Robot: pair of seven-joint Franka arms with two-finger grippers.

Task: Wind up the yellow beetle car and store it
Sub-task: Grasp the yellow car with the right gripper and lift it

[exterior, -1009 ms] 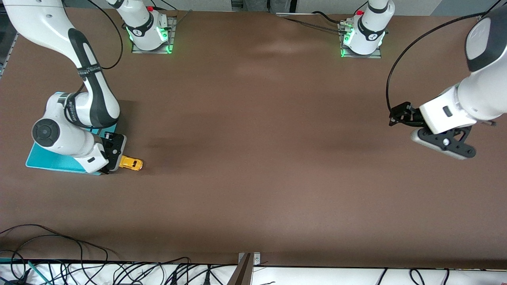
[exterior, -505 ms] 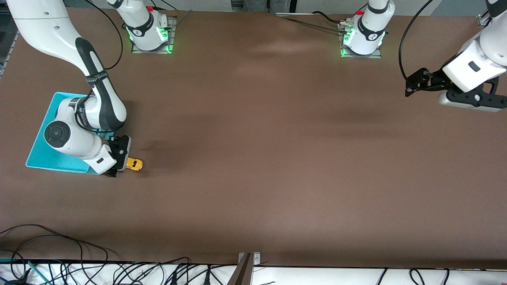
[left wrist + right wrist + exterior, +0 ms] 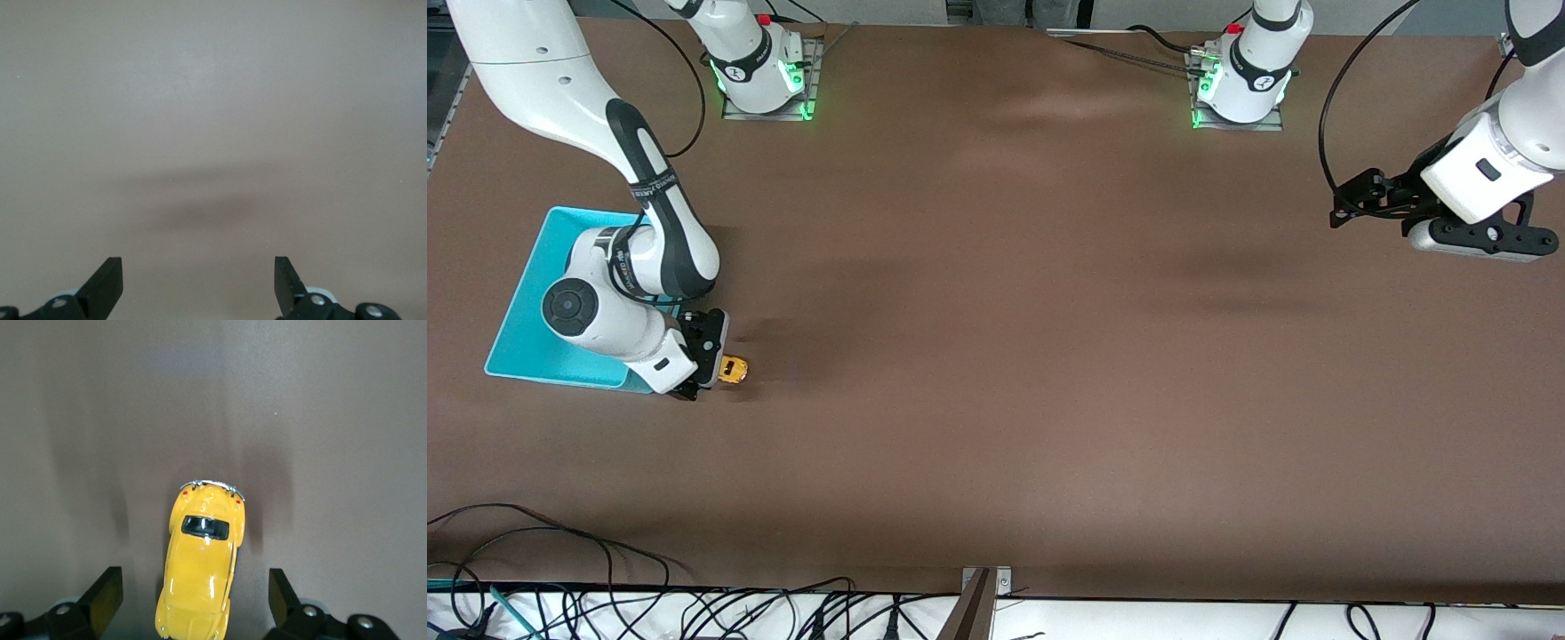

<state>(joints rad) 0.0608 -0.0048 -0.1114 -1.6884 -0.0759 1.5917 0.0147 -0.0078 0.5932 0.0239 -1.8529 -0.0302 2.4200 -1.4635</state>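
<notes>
The yellow beetle car (image 3: pixel 733 369) stands on the brown table beside the turquoise bin (image 3: pixel 525 311), on the bin's side toward the left arm's end. My right gripper (image 3: pixel 710 366) is open and low over the car. In the right wrist view the car (image 3: pixel 200 570) lies between the two black fingertips (image 3: pixel 105 595), which stand apart from it on both sides. My left gripper (image 3: pixel 1352 203) is open and empty, held in the air over the table at the left arm's end. The left wrist view shows only bare table between its fingertips (image 3: pixel 107 280).
The two arm bases (image 3: pixel 760 67) with green lights stand at the table's edge farthest from the front camera. Cables (image 3: pixel 605 604) lie off the table's edge nearest that camera. A metal bracket (image 3: pixel 978 600) sits at that edge.
My right gripper has lowered over the car, now covering part of it. My left gripper has moved away from the front camera.
</notes>
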